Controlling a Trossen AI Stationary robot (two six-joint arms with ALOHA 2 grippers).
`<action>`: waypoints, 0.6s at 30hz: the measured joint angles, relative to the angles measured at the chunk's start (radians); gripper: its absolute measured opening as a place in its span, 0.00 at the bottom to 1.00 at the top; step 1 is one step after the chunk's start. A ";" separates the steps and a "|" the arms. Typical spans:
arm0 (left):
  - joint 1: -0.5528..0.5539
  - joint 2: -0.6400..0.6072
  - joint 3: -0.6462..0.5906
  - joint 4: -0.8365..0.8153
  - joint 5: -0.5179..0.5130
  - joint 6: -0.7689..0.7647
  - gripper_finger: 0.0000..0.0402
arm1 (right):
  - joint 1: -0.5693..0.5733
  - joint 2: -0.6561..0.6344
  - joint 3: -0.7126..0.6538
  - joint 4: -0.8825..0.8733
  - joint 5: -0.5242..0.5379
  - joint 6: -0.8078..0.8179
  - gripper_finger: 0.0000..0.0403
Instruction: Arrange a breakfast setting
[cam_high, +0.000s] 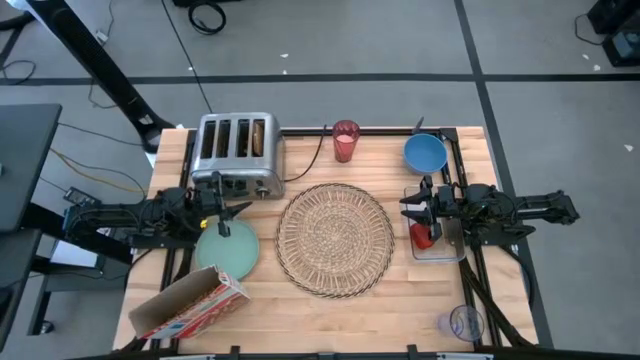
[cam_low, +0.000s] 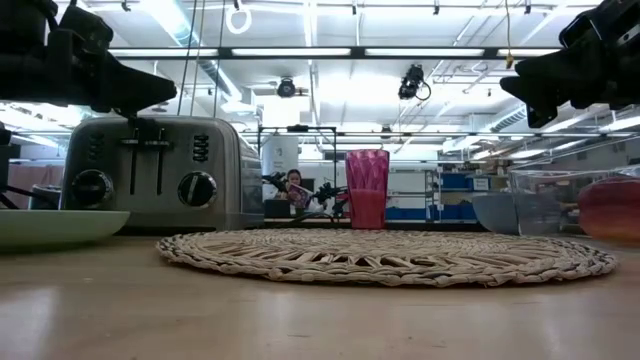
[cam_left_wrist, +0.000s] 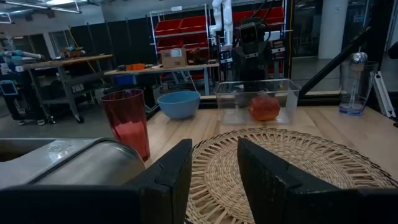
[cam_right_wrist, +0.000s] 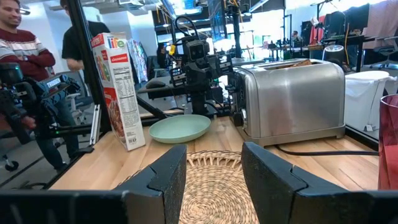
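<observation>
A large round woven wicker placemat (cam_high: 334, 238) lay bare at the table's centre. The left gripper (cam_high: 228, 208) hovered over a pale green plate (cam_high: 227, 248), the right gripper (cam_high: 417, 208) over a clear tray (cam_high: 437, 251) (small red fruit (cam_high: 423, 237) inside); both stood partly open, holding nothing.

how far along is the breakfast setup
Barely begun. The wicker placemat lies centred with nothing on it. Nothing is in hand: the left gripper hovers open above the green plate, and the right gripper hangs open over the clear tray holding the red fruit. Plate, blue bowl, red cup and fruit remain unplaced.
</observation>
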 joint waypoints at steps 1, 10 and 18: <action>0.000 0.000 0.000 0.000 0.000 0.000 0.34 | 0.000 0.000 0.000 0.000 0.000 0.000 0.40; 0.000 0.000 0.000 0.003 0.004 -0.030 0.34 | 0.000 0.000 0.000 0.000 0.000 0.000 0.40; -0.001 0.000 0.000 0.002 0.003 -0.029 0.34 | 0.000 0.000 0.000 0.000 0.000 0.000 0.40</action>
